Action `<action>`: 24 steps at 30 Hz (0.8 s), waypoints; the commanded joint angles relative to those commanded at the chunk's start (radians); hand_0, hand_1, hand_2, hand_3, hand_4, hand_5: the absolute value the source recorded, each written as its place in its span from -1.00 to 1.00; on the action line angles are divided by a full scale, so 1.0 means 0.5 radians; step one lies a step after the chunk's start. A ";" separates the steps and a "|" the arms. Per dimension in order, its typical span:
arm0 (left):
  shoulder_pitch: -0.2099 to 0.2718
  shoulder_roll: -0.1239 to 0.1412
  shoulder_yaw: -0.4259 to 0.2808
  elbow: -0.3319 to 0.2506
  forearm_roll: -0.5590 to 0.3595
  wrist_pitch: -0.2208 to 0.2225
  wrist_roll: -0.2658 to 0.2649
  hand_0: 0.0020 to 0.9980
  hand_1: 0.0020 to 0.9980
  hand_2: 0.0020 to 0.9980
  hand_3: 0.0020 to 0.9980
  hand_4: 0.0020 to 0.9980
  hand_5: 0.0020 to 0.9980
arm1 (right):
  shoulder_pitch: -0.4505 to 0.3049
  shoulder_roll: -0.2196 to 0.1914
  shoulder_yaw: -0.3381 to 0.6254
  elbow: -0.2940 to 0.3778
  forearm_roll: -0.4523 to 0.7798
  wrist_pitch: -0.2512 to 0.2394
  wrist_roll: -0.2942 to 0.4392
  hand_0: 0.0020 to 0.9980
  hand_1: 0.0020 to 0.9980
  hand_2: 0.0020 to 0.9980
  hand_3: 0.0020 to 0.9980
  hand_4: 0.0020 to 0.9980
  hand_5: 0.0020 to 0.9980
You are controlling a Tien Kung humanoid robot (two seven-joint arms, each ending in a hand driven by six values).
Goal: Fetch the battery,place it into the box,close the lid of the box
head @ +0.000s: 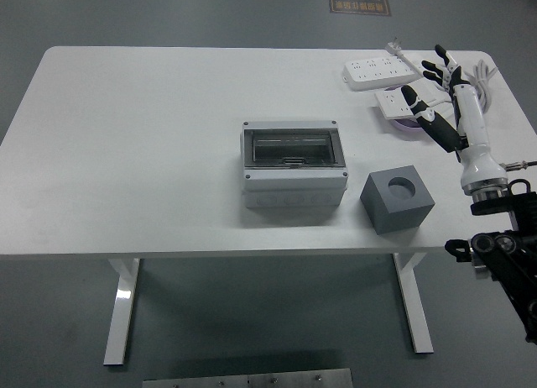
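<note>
A grey junction box [294, 175] stands at the table's middle, its smoked clear lid [293, 147] lying flat over the top. To its right sits a dark grey cube [397, 200] with a round hole in its upper face. My right hand [428, 81] hovers over the back right of the table, fingers spread and holding nothing. Below its thumb a small pale purple round thing [406, 127] peeks out beside a small white socket block [393, 103]. I cannot tell whether that is the battery. The left arm is out of the picture.
A long white power strip [379, 70] with a grey coiled cable [480, 80] lies at the back right corner. The white table [134, 153] has its near edge just in front of the box and cube.
</note>
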 joint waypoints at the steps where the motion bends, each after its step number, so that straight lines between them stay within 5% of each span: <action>1: -0.001 0.001 0.002 0.000 -0.006 0.002 0.001 0.19 0.38 0.19 0.17 0.11 -1.00 | -0.004 0.002 0.011 0.004 0.004 -0.002 -0.002 0.86 0.64 0.66 1.00 0.78 0.47; 24: 0.024 0.039 0.043 -0.007 -0.105 0.027 0.021 0.19 0.38 0.19 0.17 0.11 -1.00 | -0.007 -0.010 0.055 0.078 -0.045 -0.009 -0.089 0.85 0.56 0.62 1.00 0.82 0.52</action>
